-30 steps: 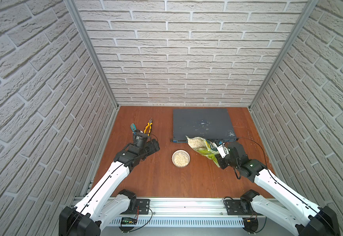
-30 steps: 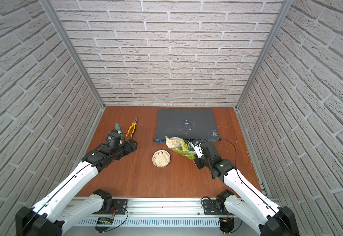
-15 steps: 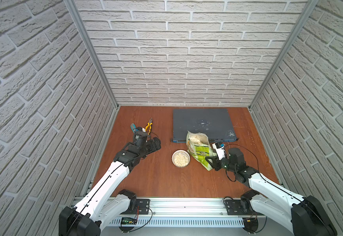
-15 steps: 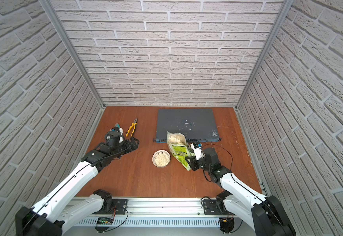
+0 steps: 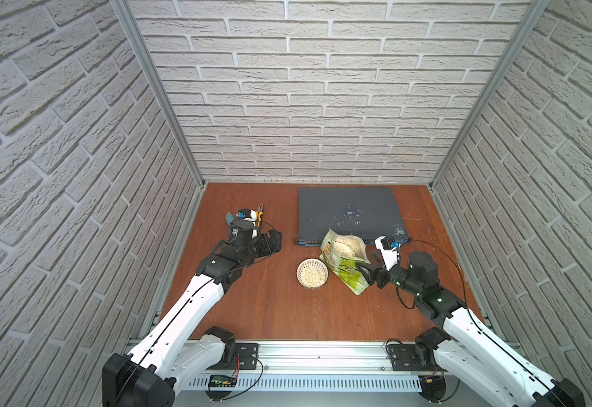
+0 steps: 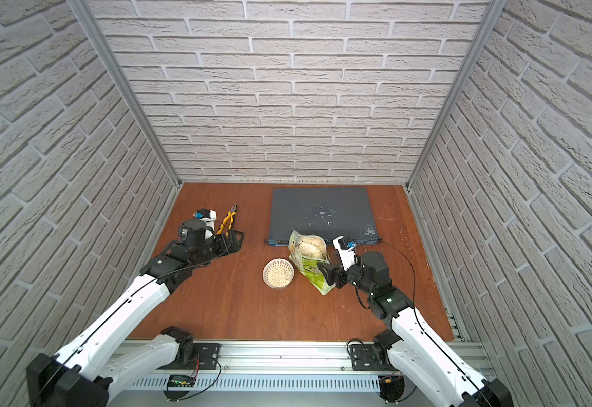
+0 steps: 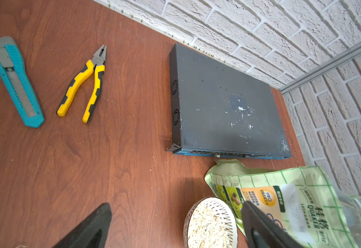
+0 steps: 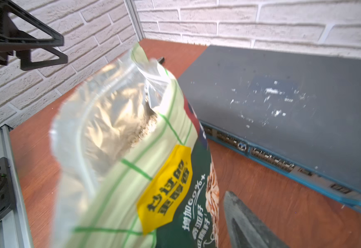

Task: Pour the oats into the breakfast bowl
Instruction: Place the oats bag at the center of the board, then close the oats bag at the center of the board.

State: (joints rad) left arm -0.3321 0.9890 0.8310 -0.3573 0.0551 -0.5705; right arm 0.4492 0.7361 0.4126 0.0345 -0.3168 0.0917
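The pale green oats pouch (image 5: 345, 269) stands on the table with its top open. Oats (image 5: 344, 247) show inside it. Just left of it sits the white lattice breakfast bowl (image 5: 298, 274), holding a layer of oats (image 5: 312, 275). My right gripper (image 5: 365, 273) is at the pouch, well above the table, open, with the pouch between the jaws. In the right wrist view one finger (image 8: 246, 223) stands apart from the pouch (image 8: 132, 182); the other finger is hidden behind it. My left gripper (image 5: 275, 243) hovers open and empty left of the bowl (image 7: 189, 216).
A dark grey network switch (image 5: 349, 215) lies behind the pouch, almost touching it. Yellow pliers (image 7: 82, 85) and a teal box cutter (image 7: 16, 81) lie at the back left. A thin black cable (image 5: 439, 246) arcs over the right arm. Brick walls close three sides.
The right arm swung the pouch from tilted near the bowl to upright on the table, and its jaws opened off it. The left gripper shifted slightly toward the back.
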